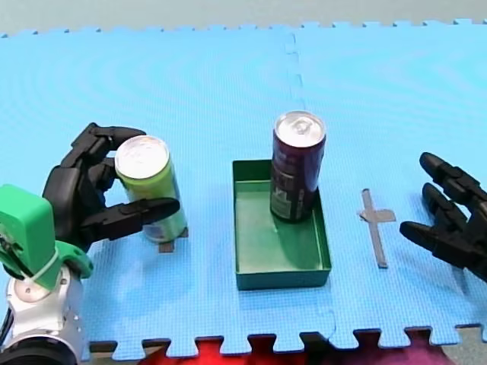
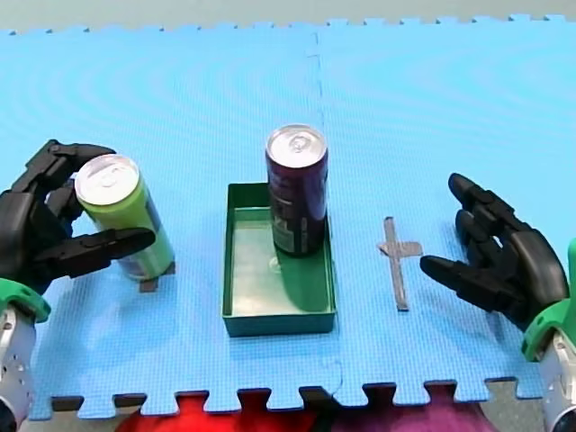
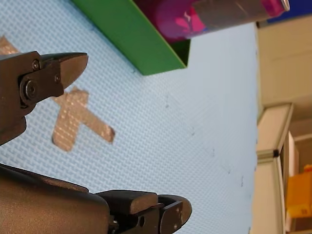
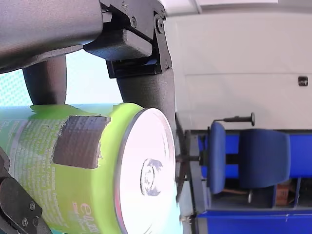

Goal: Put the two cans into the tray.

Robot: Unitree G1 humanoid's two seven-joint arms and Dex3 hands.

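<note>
A lime-green can (image 1: 152, 190) stands at the left of the blue mat on a tape mark. My left hand (image 1: 151, 171) is shut on it, fingers behind and thumb across the front. The second wrist view shows this can (image 4: 73, 165) close up between the fingers (image 4: 141, 87). A dark purple can (image 1: 297, 167) stands upright in the far right corner of the green tray (image 1: 281, 277), which lies at the middle of the mat. My right hand (image 1: 426, 199) is at the right of the mat, holding nothing, well apart from the tray.
A silver tape cross (image 1: 374, 224) lies on the mat between the tray and the right hand; it also appears in the first wrist view as a tape cross (image 3: 78, 119). The mat's jigsaw front edge (image 1: 251, 342) runs just below the tray.
</note>
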